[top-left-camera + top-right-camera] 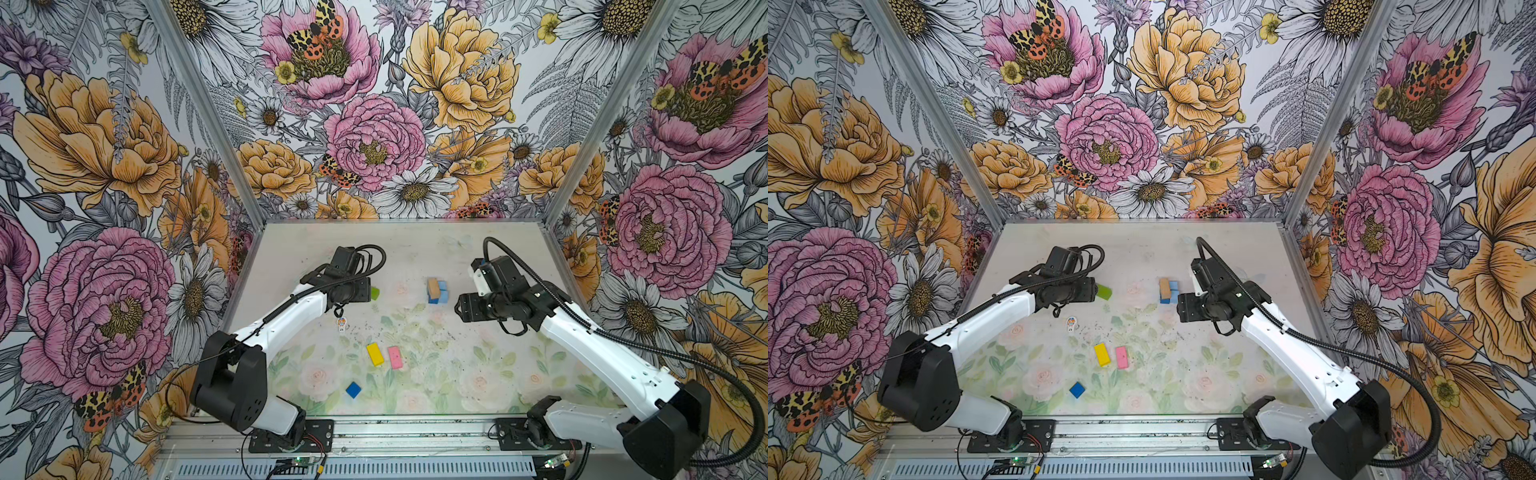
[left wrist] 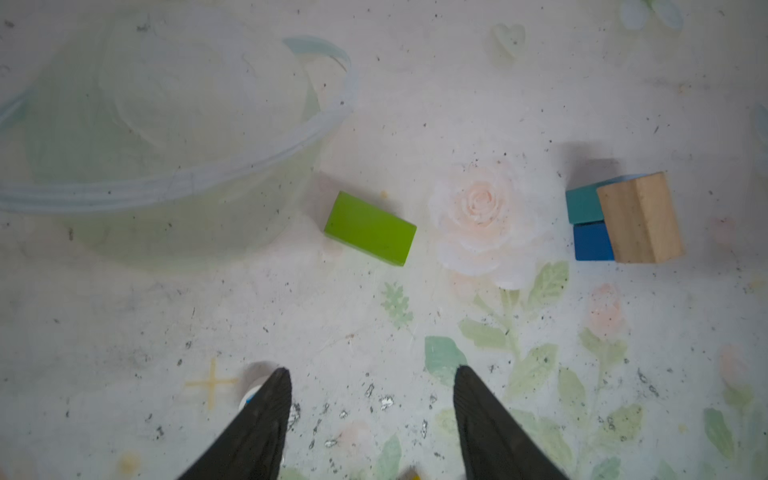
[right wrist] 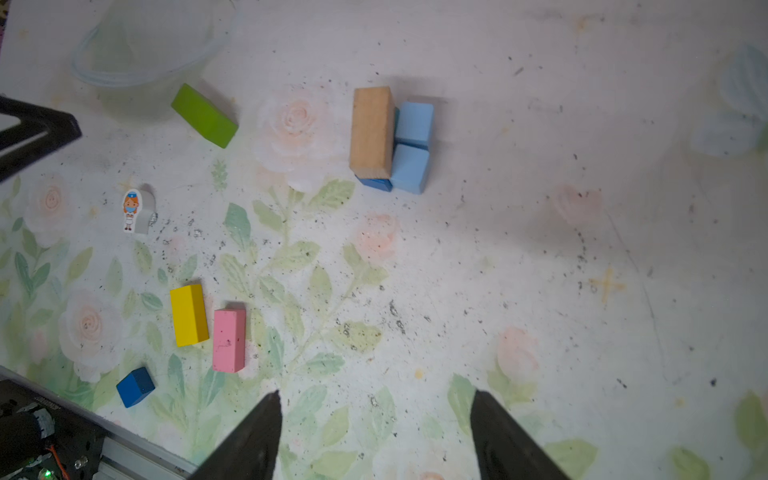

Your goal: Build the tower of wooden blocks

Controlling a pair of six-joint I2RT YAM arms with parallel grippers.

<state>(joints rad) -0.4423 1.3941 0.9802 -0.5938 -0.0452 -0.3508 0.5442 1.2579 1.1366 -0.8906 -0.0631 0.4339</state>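
Tan brick is laid across teal cube and dark blue cube, light blue cubes set alongside, touching — left gripper and right gripper are parted, nothing held.

Tan brick atop cubes (hand empty)

Left fingers and right fingers both apart, empty.

Two dark blue cubes, two light blue cubes, one teal cube. One each: tan brick, green brick, yellow brick, pink brick. One figure, one bowl.
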